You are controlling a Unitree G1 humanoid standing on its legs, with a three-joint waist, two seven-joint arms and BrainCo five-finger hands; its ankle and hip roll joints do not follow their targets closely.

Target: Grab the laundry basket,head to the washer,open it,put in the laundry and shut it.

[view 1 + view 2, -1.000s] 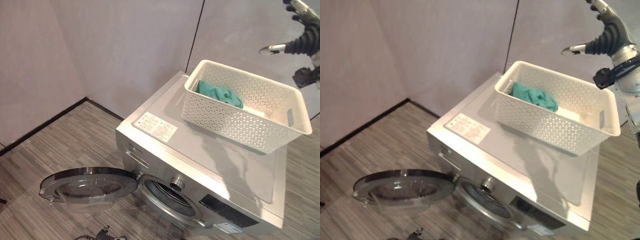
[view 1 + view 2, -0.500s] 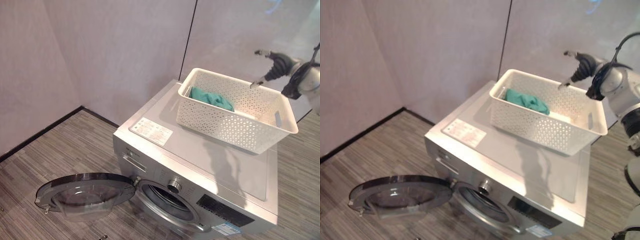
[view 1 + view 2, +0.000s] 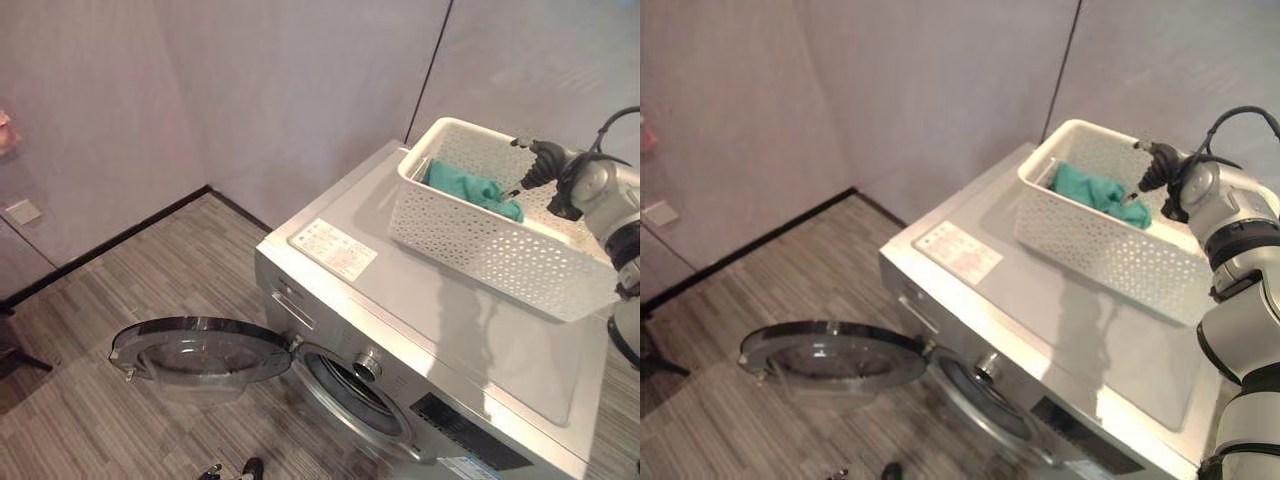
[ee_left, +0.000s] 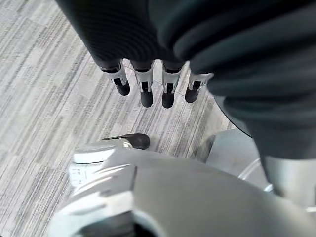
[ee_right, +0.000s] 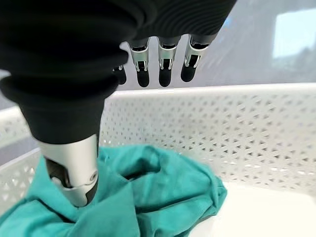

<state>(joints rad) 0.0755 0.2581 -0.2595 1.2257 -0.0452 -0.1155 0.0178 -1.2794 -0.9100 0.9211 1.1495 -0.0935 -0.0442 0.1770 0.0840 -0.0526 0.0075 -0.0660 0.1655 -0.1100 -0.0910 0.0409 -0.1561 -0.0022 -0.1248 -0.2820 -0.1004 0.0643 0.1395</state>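
Over the white perforated laundry basket (image 3: 500, 245), at 2 o'clock on the silver washer (image 3: 440, 350) top, right hand (image 3: 1155, 165) reaches in, fingers (image 5: 165, 66) straight, thumb tip just above crumpled teal cloth (image 5: 148, 197). Round glass-fronted door (image 3: 200, 350) hangs wide open at 8 o'clock. Left hand (image 4: 148, 84) relaxed, empty, above striped grey floor (image 4: 44, 98).

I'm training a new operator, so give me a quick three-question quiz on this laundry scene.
1. True or false: the washer door is open.
2. Where is the white laundry basket? A) on the floor B) on top of the washer C) inside the drum
3. What lies in the basket under the right hand?

Key: 1 true. 2 B. 3 the teal cloth, with the open hand's thumb just above it.
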